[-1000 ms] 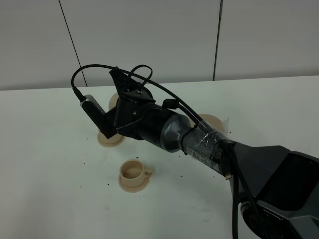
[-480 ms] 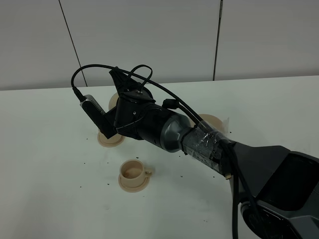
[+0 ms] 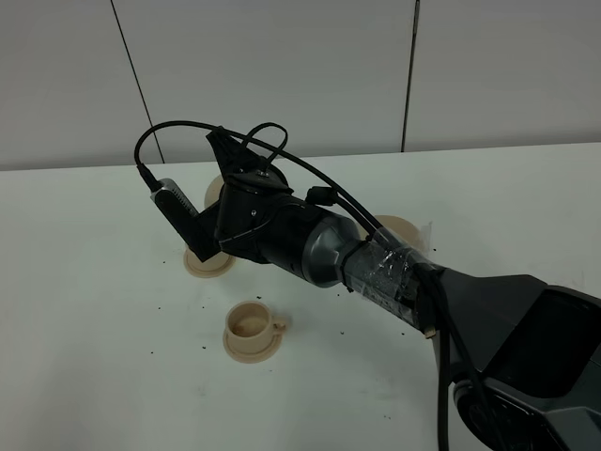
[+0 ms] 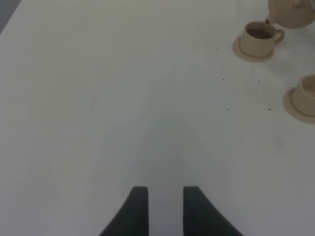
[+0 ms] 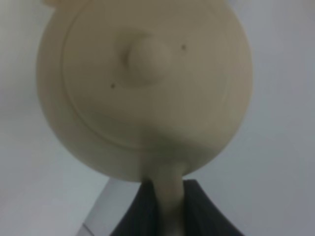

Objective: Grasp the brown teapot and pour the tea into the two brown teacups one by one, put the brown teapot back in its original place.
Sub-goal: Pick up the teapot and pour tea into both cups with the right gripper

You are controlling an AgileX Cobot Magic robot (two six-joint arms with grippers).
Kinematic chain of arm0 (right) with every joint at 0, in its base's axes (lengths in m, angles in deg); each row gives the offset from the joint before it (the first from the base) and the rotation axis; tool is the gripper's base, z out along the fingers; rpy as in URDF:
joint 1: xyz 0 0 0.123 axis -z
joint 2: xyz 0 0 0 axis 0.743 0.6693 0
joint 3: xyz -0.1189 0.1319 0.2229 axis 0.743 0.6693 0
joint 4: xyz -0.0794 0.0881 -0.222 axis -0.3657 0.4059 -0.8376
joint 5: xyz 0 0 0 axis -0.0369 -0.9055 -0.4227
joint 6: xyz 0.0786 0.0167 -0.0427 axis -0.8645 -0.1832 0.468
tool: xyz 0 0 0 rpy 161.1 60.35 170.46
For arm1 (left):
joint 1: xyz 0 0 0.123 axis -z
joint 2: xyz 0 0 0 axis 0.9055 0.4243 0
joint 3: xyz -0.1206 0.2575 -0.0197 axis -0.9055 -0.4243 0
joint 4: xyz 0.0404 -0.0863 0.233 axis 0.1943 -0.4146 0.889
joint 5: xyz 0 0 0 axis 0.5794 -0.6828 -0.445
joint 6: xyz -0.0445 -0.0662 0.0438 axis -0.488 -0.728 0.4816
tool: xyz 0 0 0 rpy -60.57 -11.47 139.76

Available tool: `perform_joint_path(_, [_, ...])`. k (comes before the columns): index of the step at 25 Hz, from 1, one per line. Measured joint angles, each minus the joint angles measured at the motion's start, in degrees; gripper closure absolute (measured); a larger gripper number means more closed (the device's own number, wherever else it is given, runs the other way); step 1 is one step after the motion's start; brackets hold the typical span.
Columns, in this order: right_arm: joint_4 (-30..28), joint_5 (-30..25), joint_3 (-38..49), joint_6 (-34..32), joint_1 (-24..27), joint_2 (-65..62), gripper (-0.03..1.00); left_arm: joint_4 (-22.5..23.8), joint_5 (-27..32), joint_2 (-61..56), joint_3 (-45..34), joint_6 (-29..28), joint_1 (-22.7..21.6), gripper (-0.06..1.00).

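My right gripper (image 5: 167,209) is shut on the loop handle of the brown teapot (image 5: 147,83), whose domed knobbed lid fills the right wrist view. In the high view the right arm reaches across to the left and hides most of the teapot (image 3: 214,193). The teapot (image 4: 293,12) hangs tilted, its spout just above the far teacup (image 4: 258,38). In the high view only the saucer edge of the far teacup (image 3: 208,265) shows. The near teacup (image 3: 250,327) stands apart on its saucer. The original place (image 3: 402,227), a wider saucer, lies partly behind the arm. My left gripper (image 4: 165,209) hovers open over bare table.
Small dark specks (image 3: 202,346) are scattered on the white table (image 3: 94,310) around the cups. A grey panelled wall (image 3: 282,66) runs behind the table's far edge. The right arm's black body (image 3: 507,319) fills the lower right of the high view.
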Motion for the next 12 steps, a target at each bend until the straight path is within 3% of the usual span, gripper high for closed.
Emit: perform_joint_path(12, [0.61,-0.97,0.0,-5.13,0.0,-0.02,0.88,0.0,0.0,0.0,0.0,0.0,0.0,0.7])
